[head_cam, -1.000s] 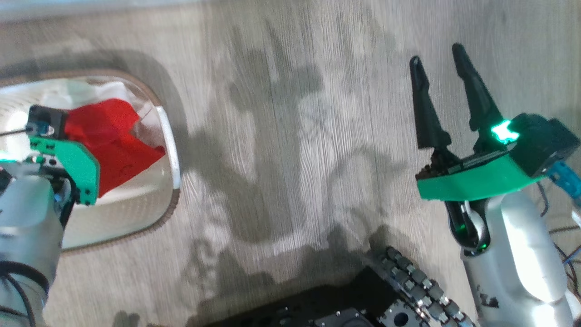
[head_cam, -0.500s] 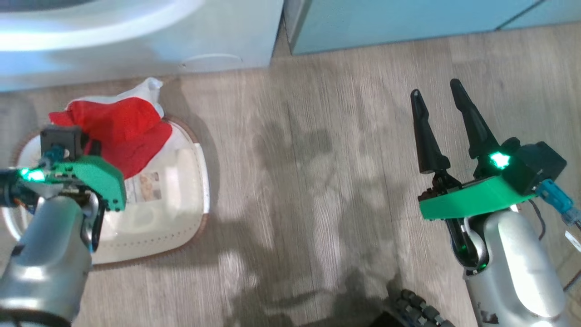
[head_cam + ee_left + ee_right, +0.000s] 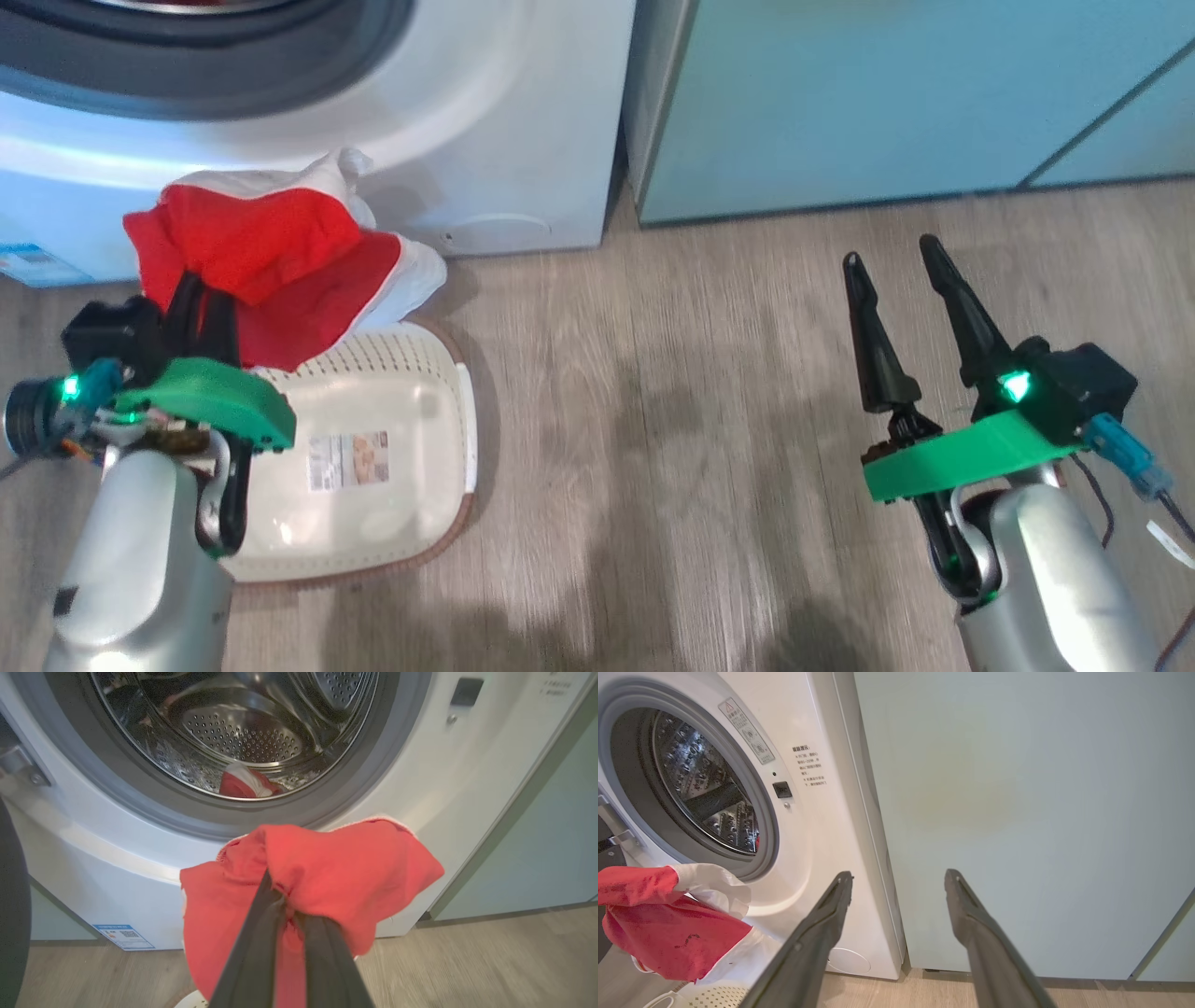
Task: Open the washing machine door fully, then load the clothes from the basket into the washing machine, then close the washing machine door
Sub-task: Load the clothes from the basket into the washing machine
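My left gripper (image 3: 201,313) is shut on the red and white clothes (image 3: 252,261), holding the bundle in the air above the far end of the basket (image 3: 439,392). In the left wrist view the clothes (image 3: 317,872) hang from my closed fingers just in front of the washing machine (image 3: 467,788), below its uncovered steel drum (image 3: 243,732). Another red and white garment (image 3: 245,784) lies inside the drum. A dark curved edge (image 3: 11,914) at that view's left may be the door; I cannot tell. My right gripper (image 3: 892,257) is open and holds nothing, off to the right over the floor.
Pale teal cabinets (image 3: 887,93) stand right of the machine (image 3: 523,121). The blue label (image 3: 33,266) and round service cap (image 3: 490,233) sit low on the machine's front. The right wrist view faces the machine (image 3: 817,858) and a cabinet (image 3: 1017,812), with the held clothes (image 3: 658,933) at its left.
The head camera has tilted up, bringing the machine and cabinets into view. My left gripper has lifted the red clothes out of the basket towards the machine front. The right gripper stays open.
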You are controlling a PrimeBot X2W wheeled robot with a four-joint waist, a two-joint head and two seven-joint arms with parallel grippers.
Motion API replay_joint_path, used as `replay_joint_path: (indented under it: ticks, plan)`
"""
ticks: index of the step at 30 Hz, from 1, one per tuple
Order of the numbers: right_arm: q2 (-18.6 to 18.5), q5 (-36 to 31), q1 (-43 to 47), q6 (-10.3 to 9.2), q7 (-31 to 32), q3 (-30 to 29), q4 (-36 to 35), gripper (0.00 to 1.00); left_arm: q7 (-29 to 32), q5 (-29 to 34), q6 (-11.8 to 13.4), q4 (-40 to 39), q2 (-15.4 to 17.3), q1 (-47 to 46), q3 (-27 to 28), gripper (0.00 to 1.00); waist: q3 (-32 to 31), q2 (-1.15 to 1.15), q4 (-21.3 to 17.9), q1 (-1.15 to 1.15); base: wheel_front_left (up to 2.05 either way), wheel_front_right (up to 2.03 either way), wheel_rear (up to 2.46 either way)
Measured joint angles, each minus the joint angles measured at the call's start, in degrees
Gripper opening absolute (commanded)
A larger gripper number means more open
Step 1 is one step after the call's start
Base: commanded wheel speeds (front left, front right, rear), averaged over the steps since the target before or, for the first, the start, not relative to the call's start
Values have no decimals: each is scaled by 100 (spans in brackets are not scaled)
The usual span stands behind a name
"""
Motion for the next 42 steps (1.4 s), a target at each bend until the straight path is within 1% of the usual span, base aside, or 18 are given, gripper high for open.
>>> replay_joint_path:
  ticks: [6,10,14,17,23,27,32,42]
  plan:
    - [0,-12,201,0,0,-81,77,100,-5,143,-380,-654,-470,504,624,0,-505,0,84,0,0,0,0]
    - [0,-13,408,0,0,-112,121,100,-5,335,-638,-950,-739,809,840,0,-833,0,135,0,0,0,0]
    - [1,-49,606,0,0,-118,157,100,-5,386,-833,-1080,-883,1145,926,0,-1138,0,185,0,0,0,0]
    - [1,-56,699,0,0,-127,163,100,-5,386,-910,-1198,-947,1418,959,0,-1335,0,208,0,0,0,0]
    - [1,-56,884,0,0,-189,172,100,-5,375,-981,-1302,-995,1900,845,0,-1646,0,244,0,0,0,0]
    - [1,-54,961,1,0,-225,170,100,-5,164,-982,-1303,-1004,2108,631,0,-1759,0,258,0,0,0,0]
    - [1,-26,961,0,0,-266,162,100,-5,12,-969,-1316,-1006,2118,497,0,-1782,0,287,0,0,0,0]
    - [2,-2,961,0,0,-279,124,100,-5,-45,-914,-1436,-1006,2101,486,0,-1730,0,309,0,0,0,0]
